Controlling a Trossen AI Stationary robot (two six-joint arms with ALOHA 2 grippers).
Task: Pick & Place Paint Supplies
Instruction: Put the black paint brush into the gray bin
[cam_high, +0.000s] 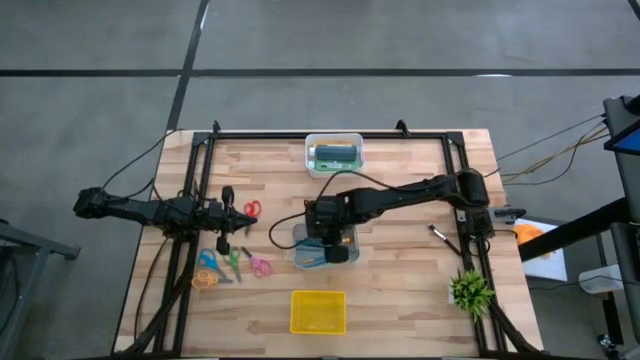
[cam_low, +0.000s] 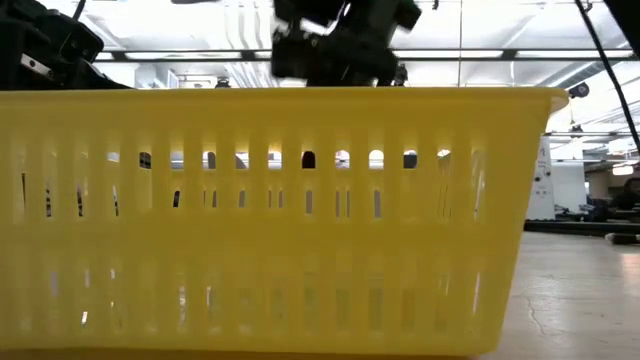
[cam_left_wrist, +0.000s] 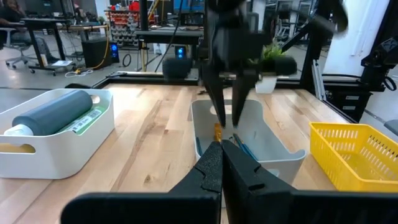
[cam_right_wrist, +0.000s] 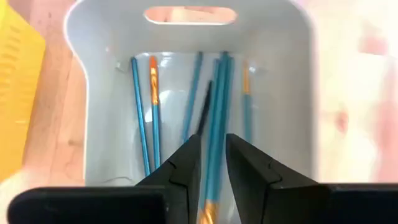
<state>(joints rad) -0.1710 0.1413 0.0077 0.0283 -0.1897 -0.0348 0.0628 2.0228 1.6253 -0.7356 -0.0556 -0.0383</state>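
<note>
A pale bin (cam_high: 298, 250) stands mid-table and holds several thin blue-handled brushes (cam_right_wrist: 214, 106), lying flat on its floor. My right gripper (cam_right_wrist: 213, 140) hangs over that bin (cam_right_wrist: 99, 93), fingers pointing down, open by a narrow gap, with the brushes below it. The left wrist view shows it (cam_left_wrist: 228, 121) reaching into the bin (cam_left_wrist: 273, 149). A marker lies on the table toward the right edge. A white bin (cam_high: 335, 155) at the far edge holds tubes, one dark (cam_left_wrist: 56, 112). My left gripper (cam_left_wrist: 222, 146) waits shut at the table's left (cam_high: 240, 218).
A yellow slotted basket (cam_high: 318, 310) sits at the near edge and fills the low view (cam_low: 280, 220). Several coloured scissors (cam_high: 232, 262) lie near my left arm. A green spiky plant (cam_high: 470, 290) stands at the near right. A black frame runs along the table's edges.
</note>
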